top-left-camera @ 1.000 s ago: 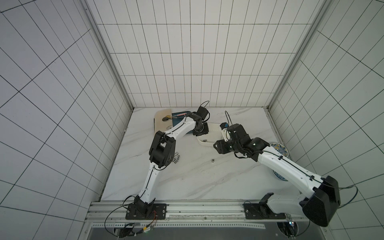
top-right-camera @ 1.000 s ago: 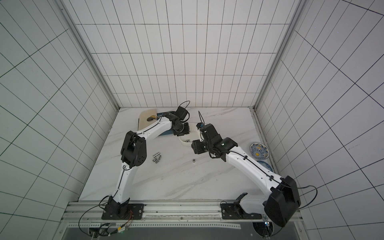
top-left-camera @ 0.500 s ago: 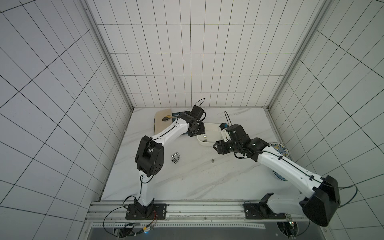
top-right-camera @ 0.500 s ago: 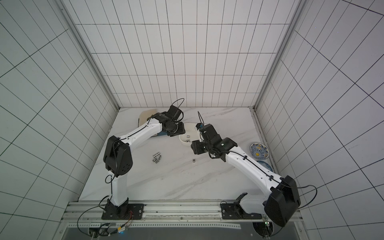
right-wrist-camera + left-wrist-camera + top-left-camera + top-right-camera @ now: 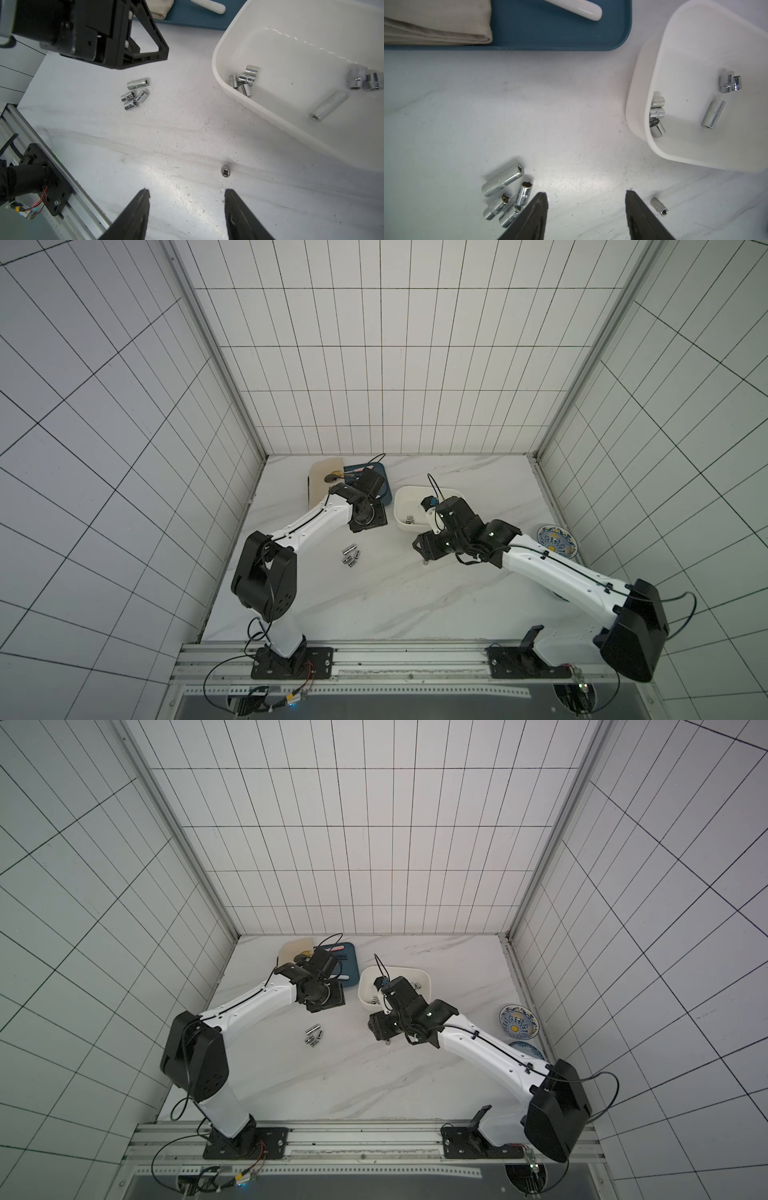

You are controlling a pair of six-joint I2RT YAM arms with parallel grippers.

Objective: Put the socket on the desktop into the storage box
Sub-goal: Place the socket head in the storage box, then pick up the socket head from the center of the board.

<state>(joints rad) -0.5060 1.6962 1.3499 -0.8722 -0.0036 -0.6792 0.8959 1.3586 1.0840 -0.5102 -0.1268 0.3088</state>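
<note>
The cell is being enclosed on three sides by white tiled walls (image 5: 374,364) with dark grout lines, and its corners are being framed by metal posts (image 5: 217,352). The floor is being formed by a white marbled tabletop (image 5: 374,605), shown faintly scuffed and speckled in the wrist views, and its near edge is being bordered by an aluminium rail (image 5: 395,659). Everything is being lit evenly, with soft glare being thrown back by the tabletop.
</note>
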